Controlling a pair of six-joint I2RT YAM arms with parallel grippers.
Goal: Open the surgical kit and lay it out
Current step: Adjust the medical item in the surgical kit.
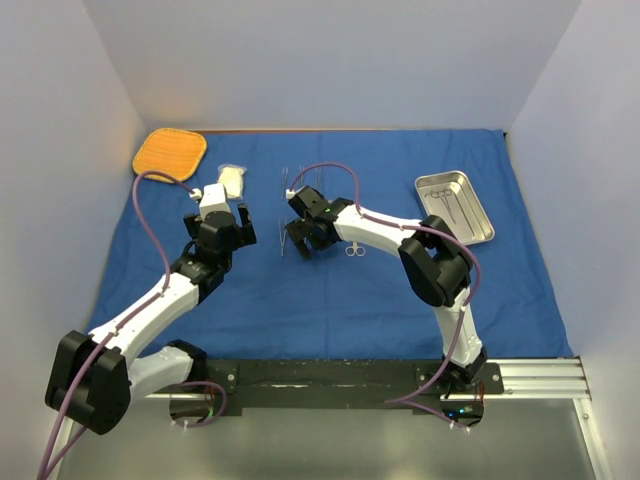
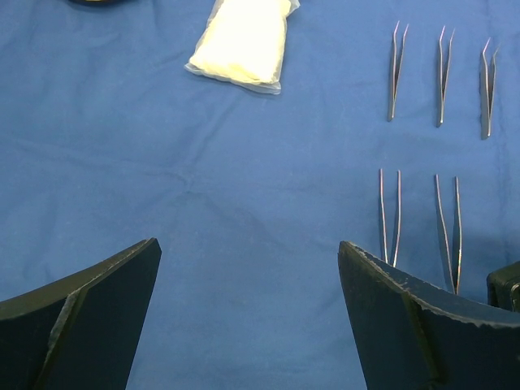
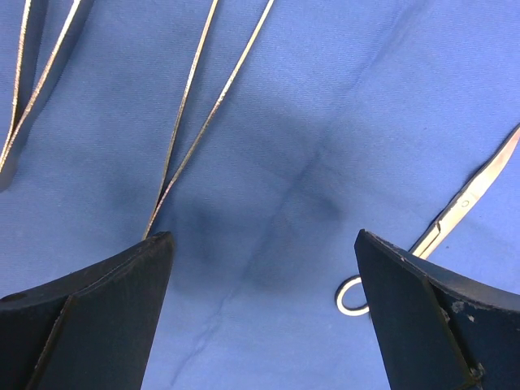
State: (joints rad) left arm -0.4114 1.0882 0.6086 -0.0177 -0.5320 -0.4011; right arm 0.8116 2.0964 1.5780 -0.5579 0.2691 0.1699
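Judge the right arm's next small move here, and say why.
Probably shift the right gripper slightly toward the scissors and lower. Its jaws are open and empty over bare blue cloth, the scissors lie off to one side by one finger, skewed to the forceps already laid out.

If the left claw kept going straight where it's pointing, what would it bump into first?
Most likely the bare blue cloth: the open left gripper tilts down at it. The white gauze pack lies farther ahead, and the forceps are off to the side.
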